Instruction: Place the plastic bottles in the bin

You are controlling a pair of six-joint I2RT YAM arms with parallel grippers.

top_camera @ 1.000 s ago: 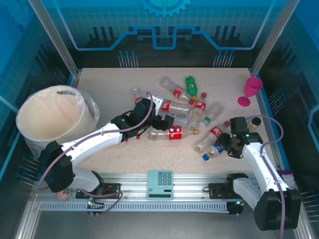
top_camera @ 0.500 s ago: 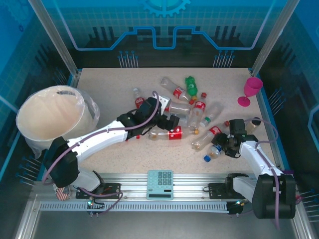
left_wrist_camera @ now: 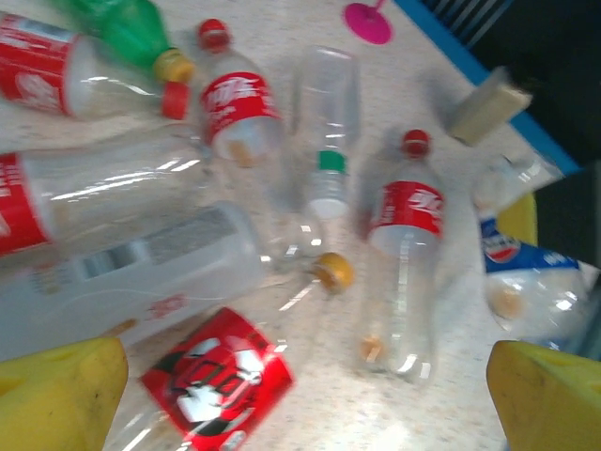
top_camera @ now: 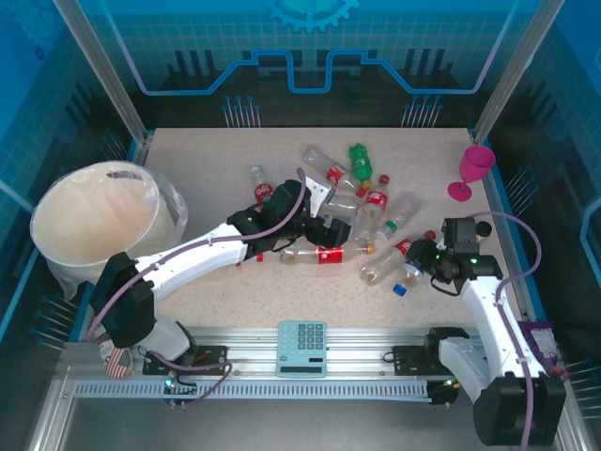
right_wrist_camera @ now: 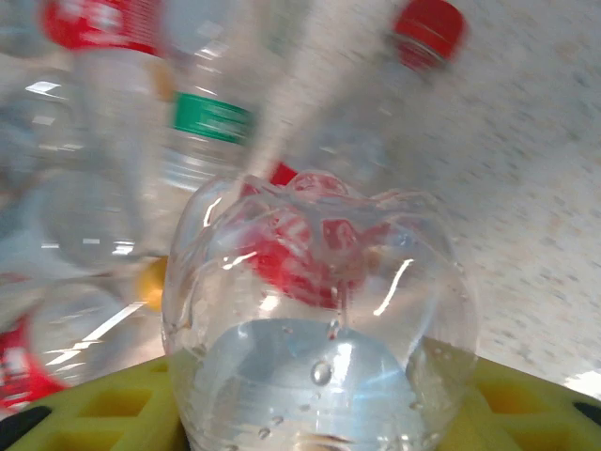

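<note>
The left claw hangs wide open over the heap of plastic bottles in the middle of the worktop. Its yellow fingertips sit either side of a red-labelled bottle lying flat. At the right edge of the heap, the right claw is closed on the base of the blue-labelled bottle, whose blue cap points near-left. The green bottle lies on the heap's far side. The bin stands well apart at the left, and a pink goblet stands upright at the far right.
</note>
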